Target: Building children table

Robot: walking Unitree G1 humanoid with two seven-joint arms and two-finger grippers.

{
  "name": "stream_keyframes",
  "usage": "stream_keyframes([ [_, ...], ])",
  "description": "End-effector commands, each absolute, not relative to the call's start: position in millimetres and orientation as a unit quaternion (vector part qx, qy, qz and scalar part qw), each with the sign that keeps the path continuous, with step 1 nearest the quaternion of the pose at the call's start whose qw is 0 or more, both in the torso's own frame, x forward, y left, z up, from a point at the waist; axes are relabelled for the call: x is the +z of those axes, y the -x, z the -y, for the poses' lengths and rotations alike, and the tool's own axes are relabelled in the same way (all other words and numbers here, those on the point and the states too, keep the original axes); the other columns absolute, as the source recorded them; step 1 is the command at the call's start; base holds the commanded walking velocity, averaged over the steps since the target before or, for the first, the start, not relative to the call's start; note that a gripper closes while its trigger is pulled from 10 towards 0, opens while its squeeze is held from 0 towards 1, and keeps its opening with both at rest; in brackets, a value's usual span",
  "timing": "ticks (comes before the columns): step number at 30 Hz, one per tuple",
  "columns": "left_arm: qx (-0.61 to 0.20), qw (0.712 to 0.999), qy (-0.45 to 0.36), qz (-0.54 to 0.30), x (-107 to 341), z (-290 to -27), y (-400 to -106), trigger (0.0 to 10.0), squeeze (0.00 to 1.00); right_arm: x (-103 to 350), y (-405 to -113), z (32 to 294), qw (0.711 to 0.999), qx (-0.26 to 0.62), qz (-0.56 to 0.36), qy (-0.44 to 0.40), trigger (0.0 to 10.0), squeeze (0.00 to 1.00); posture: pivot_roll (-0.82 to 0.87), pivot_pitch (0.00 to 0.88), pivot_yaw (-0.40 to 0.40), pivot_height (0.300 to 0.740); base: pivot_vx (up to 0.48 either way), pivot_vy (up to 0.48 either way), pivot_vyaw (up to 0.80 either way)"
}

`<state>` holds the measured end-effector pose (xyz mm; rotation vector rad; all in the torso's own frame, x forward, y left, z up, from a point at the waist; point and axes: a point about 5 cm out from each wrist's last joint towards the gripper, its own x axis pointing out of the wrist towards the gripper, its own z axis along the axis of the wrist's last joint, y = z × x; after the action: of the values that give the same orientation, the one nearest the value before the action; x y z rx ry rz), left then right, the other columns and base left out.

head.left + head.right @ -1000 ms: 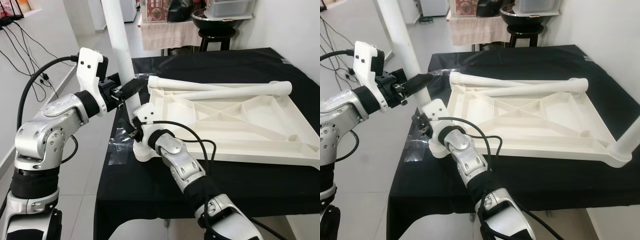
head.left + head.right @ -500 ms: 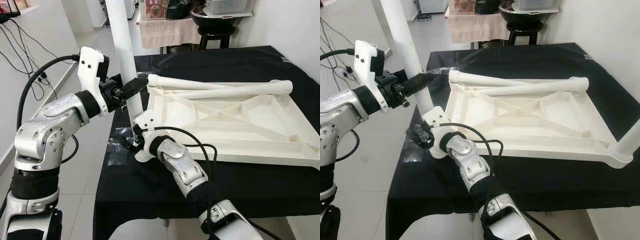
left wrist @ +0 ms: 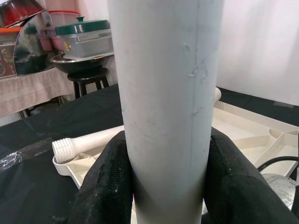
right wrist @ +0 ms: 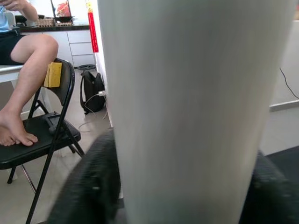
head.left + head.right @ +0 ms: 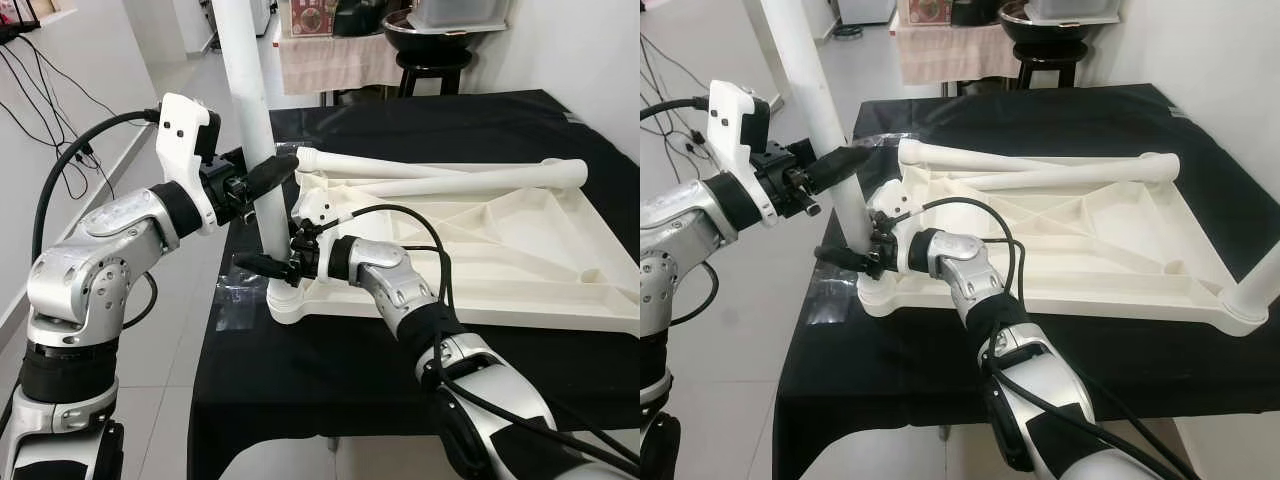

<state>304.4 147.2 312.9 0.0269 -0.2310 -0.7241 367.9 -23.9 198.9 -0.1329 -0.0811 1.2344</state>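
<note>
Black cloth covers the table (image 5: pixel 330 360), and on it lies the upside-down white plastic children's tabletop (image 5: pixel 480 250), its ribbed underside facing up. Two loose white legs (image 5: pixel 450 178) rest across its far edge, crossing each other, one with a threaded end showing near the far left corner. At the near left corner of the tabletop an upright white leg (image 5: pixel 255 130) stands in its round socket (image 5: pixel 285 303), rising out of the top of the head views.

Both hands are on that upright leg. The left hand (image 5: pixel 272 172) comes in from the robot's left and grips the leg about halfway up; the left wrist view shows its black fingers (image 3: pixel 107 182) pressed against both sides of the leg. The right hand (image 5: pixel 262 264) reaches across from the right, lower down and just above the socket, with its long black fingers closed around the leg; in the right wrist view the leg fills the space between the two fingers.

Beyond the table stand a dark stool carrying a bowl (image 5: pixel 430 40) and a small cloth-covered stand (image 5: pixel 330 60). The right wrist view catches a person's bare leg (image 4: pixel 28 84) resting on a black folding chair (image 4: pixel 42 135), with a black bag (image 4: pixel 91 91) on the floor behind.
</note>
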Motion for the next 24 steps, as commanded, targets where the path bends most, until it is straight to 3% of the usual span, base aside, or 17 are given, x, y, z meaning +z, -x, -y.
stream_keyframes([
  [1, -0.351, 0.932, -0.027, 0.087, 304.5, -148.7, -303.7, 0.0, 0.0, 199.3, -367.0, 19.4, 0.807, 0.584, 0.041, 0.077, 0.0, 0.0, 0.06, 0.075, 0.052, 0.74, 0.0, 0.0, 0.0],
  [13, -0.346, 0.934, -0.025, 0.09, 304.9, -148.5, -302.4, 0.2, 0.0, 196.1, -366.8, 21.4, 0.805, 0.587, 0.044, 0.078, 0.0, 0.0, 0.05, 0.094, 0.05, 0.74, 0.0, 0.0, 0.0],
  [14, -0.338, 0.936, -0.021, 0.094, 305.4, -148.6, -302.4, 10.0, 0.27, 194.3, -366.6, 23.9, 0.806, 0.585, 0.049, 0.075, 0.0, 0.0, 0.05, 0.094, 0.049, 0.74, 0.0, 0.0, 0.0],
  [15, -0.338, 0.936, -0.021, 0.094, 305.4, -148.6, -302.4, 10.0, 0.27, 194.3, -366.6, 23.9, 0.806, 0.585, 0.049, 0.075, 0.0, 0.0, 0.05, 0.094, 0.049, 0.74, 0.0, 0.0, 0.0],
  [16, -0.348, 0.933, -0.02, 0.095, 305.8, -146.3, -300.2, 10.0, 1.0, 192.6, -366.3, 27.1, 0.81, 0.58, 0.054, 0.074, 0.0, 0.0, 0.05, 0.097, 0.048, 0.74, 0.0, 0.0, 0.0],
  [20, -0.346, 0.933, -0.013, 0.095, 306.6, -146.1, -299.1, 10.0, 1.0, 176.3, -365.4, 32.6, 0.839, 0.534, 0.03, 0.098, 0.0, 0.0, 0.04, 0.1, 0.036, 0.74, 0.0, 0.0, 0.0],
  [21, -0.337, 0.937, -0.011, 0.095, 306.8, -148.5, -301.0, 10.0, 1.0, 161.0, -364.0, 28.8, 0.875, 0.472, -0.012, 0.109, 0.0, 0.0, 0.04, 0.105, 0.037, 0.74, 0.0, 0.0, 0.0],
  [22, -0.337, 0.937, -0.012, 0.088, 305.9, -149.4, -302.3, 10.0, 0.11, 145.1, -343.2, 13.6, 0.916, 0.392, -0.012, 0.088, 0.0, 0.0, 0.03, 0.108, 0.045, 0.74, 0.0, 0.0, 0.0],
  [23, -0.34, 0.937, -0.012, 0.084, 305.0, -149.0, -303.0, 10.0, 0.0, 137.0, -316.9, -1.9, 0.918, 0.391, -0.03, 0.064, 0.0, 0.0, 0.03, 0.107, 0.048, 0.74, 0.0, 0.0, 0.0],
  [24, -0.34, 0.937, -0.012, 0.084, 305.0, -149.0, -303.0, 10.0, 0.0, 137.0, -316.9, -1.9, 0.918, 0.391, -0.03, 0.064, 0.0, 0.0, 0.03, 0.107, 0.048, 0.74, 0.0, 0.0, 0.0],
])
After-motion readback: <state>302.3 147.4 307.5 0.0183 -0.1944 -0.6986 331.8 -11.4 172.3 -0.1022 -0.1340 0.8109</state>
